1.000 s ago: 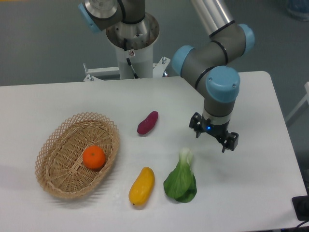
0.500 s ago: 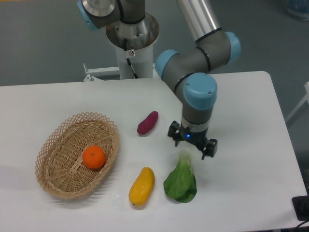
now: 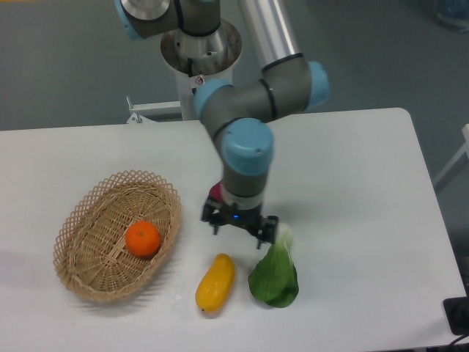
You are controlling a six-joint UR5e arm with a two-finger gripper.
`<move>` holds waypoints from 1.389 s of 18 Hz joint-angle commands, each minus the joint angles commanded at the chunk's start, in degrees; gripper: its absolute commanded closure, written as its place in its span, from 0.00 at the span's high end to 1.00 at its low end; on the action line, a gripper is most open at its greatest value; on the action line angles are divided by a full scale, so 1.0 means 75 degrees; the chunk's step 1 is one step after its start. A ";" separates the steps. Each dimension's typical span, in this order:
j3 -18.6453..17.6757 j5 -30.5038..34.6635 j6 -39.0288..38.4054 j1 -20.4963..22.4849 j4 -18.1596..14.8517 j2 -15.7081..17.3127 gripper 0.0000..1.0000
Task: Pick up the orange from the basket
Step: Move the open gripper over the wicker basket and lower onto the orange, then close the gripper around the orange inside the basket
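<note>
**Swinging left toward the basket, not there yet**

My arm [image 3: 256, 81] has swept left across the table [image 3: 366, 183] over the last second. A second ago my end effector [image 3: 239, 227] was out on the right side, past the bok choy [image 3: 274, 271]. Half a second ago it was right over the greens. Now it hangs between the basket [image 3: 88, 275] and the bok choy, just above the yellow mango-like fruit [image 3: 215, 282]. Fingers spread wide, nothing in them.

What that means: transit is maybe two thirds done. The basket is near but still off to my left, so more lateral travel first, then a descent. No grasp attempted yet.

Nothing else has moved. The orange [image 3: 142, 239] sits in the basket, roughly centred, slightly toward the right wall, unobstructed from above. My wrist now hides most of the purple sweet potato [image 3: 215, 192]; only a sliver shows.

Surface: plain white table, matte, faint shadows. Room: grey floor behind, my base pedestal [image 3: 198, 77] at the far table edge, a dark object [image 3: 458, 315] at the bottom right corner, too cropped to identify.
</note>
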 joint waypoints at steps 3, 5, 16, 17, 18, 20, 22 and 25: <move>-0.0024 -0.0035 -0.1088 -0.0621 0.0012 0.0036 1.00; -0.0013 -0.0001 -0.2186 -0.1019 0.0070 0.0024 1.00; -0.0024 0.0199 -0.3553 -0.1724 0.0105 -0.0456 1.00; -0.0024 0.0199 -0.3553 -0.1724 0.0105 -0.0468 1.00; -0.0024 0.0199 -0.3564 -0.1724 0.0105 -0.0503 1.00; -0.0047 0.0304 -0.3576 -0.1759 0.0140 -0.0643 1.00; -0.0013 0.0374 -0.3565 -0.1782 0.0152 -0.0702 1.00; -0.0013 0.0422 -0.3553 -0.1794 0.0176 -0.0878 1.00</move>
